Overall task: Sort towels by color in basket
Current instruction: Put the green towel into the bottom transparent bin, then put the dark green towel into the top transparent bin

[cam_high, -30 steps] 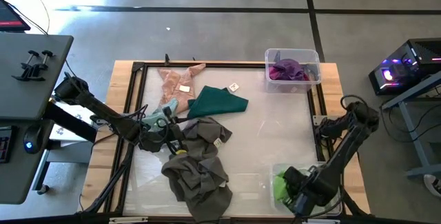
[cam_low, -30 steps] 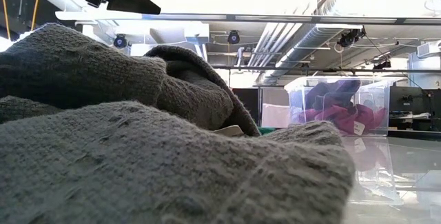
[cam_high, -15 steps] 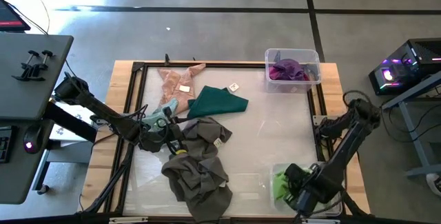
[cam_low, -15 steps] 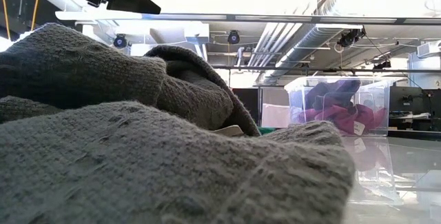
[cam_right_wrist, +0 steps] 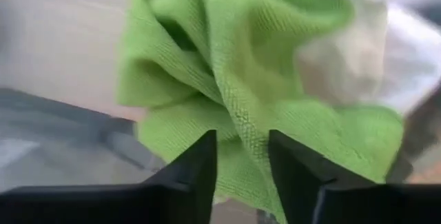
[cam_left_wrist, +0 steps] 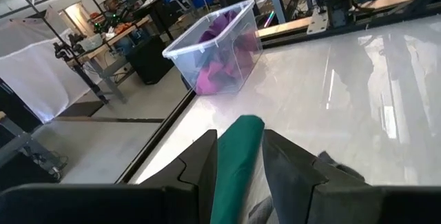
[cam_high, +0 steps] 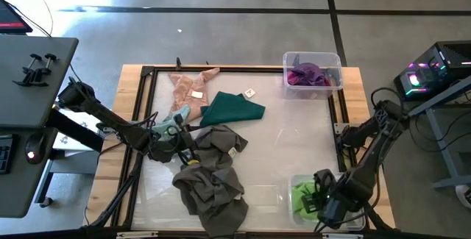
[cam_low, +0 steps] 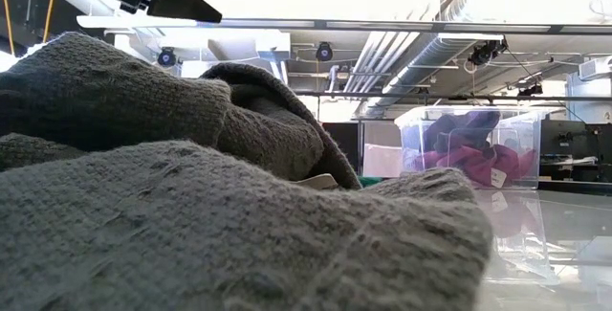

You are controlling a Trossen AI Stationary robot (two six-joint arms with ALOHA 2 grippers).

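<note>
Grey towels blocking low view

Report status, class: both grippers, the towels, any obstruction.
Right gripper open above lime green towel in near clear bin. Left gripper open by dark grey towel pile. Grey towels obstruct low view.

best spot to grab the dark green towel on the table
Pinch the pointed corner of the flat dark green cloth towel that juts toward the clear plastic bin, coming straight down. That tip lies on bare table, apart from the peach-pink towel and grey towels.
</note>
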